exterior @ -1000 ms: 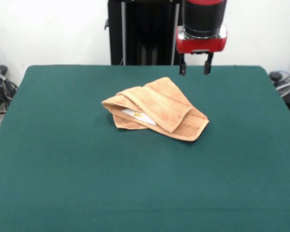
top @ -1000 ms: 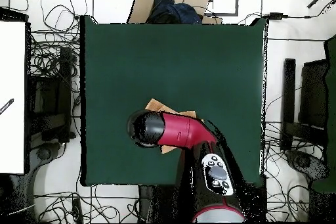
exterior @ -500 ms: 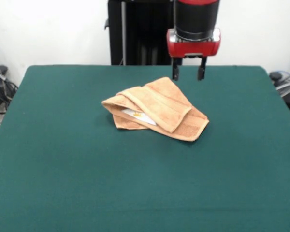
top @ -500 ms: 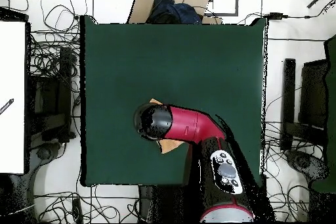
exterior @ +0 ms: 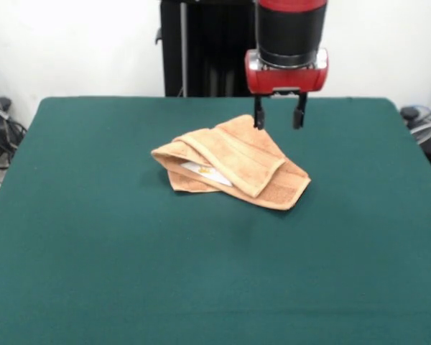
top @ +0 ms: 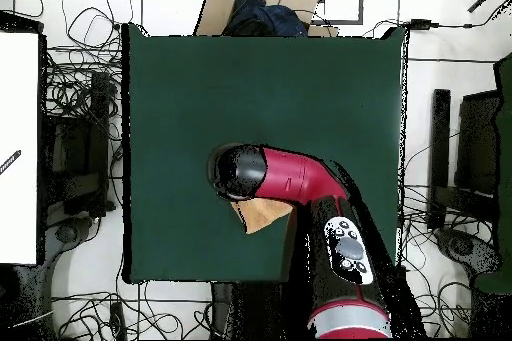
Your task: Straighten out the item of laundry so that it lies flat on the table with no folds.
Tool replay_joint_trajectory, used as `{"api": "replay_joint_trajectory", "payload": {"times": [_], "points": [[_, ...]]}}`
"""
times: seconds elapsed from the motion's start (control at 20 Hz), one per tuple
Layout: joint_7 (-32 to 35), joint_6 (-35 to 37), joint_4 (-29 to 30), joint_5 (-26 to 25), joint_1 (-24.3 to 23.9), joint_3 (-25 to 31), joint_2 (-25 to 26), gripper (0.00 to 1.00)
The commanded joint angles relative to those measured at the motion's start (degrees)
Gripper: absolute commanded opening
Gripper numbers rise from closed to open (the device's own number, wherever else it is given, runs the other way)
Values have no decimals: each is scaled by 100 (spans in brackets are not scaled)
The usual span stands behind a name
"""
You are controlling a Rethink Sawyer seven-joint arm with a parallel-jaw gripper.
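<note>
The peach-orange towel (exterior: 230,164) lies crumpled in folds near the middle of the green surface (exterior: 93,259), a little toward its far side in the front view. A thick folded band runs across its top from the left corner to the lower right, and a second layer sticks out beneath at the right. A white tag (exterior: 205,172) shows in the open fold on its near left side. In the overhead view only one corner of the towel (top: 260,215) shows, since the red arm (top: 295,179) covers the rest.

The gripper (exterior: 277,121) hangs just above the towel's far corner, its two fingers (exterior: 258,115) apart and pointing down; neither tip touches the cloth.

Bare green cloth lies wide on every side of the towel, widest toward the near edge. Off the surface's edges, cables (top: 70,107) tangle on the floor, and a cardboard box (top: 262,2) sits beyond one edge.
</note>
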Motion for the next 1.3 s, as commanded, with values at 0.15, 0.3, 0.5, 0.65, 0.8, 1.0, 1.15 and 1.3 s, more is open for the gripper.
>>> {"api": "replay_joint_trajectory", "payload": {"times": [0.15,0.3,0.5,0.65,0.8,1.0,1.15,1.3], "points": [[-410,648,-475,-432,-47,641,345,100],[-417,628,-535,-464,-52,640,399,100],[-421,488,-640,-553,-92,674,635,100],[-387,350,-606,-595,-146,722,711,100],[-369,287,-662,-639,-198,757,850,100],[-320,330,-750,-759,-133,672,862,100],[-308,421,-742,-769,-144,676,808,100],[-302,433,-753,-773,-162,731,806,100]]}}
